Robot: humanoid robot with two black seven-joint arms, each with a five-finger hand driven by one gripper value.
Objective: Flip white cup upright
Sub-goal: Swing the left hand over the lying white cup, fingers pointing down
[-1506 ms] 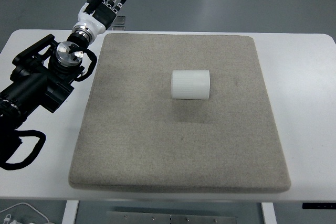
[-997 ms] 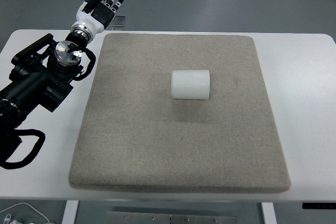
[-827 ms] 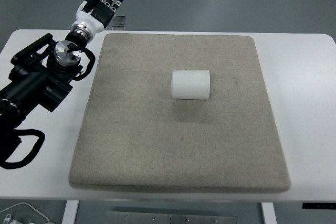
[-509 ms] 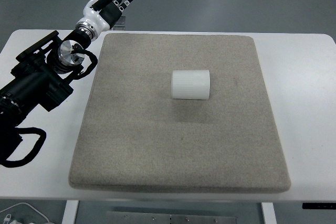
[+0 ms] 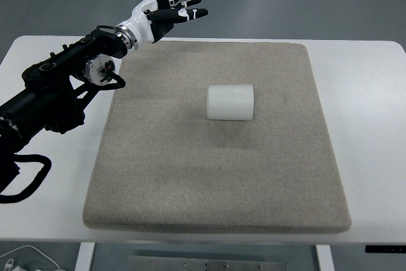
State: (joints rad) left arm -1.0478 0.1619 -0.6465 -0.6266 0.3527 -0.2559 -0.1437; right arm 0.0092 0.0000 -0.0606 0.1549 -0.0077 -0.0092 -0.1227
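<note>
Since before, the left hand [image 5: 166,9] swings toward the middle of the grey felt mat's far edge, fingers spread, empty. Lying ribbed white plastic cup [image 5: 230,102] may roll if nudged sideways.

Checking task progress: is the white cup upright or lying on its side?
On its side. The white cup lies on the grey mat, showing its ribbed wall, axis running left-right. The left hand is open, far away.
</note>
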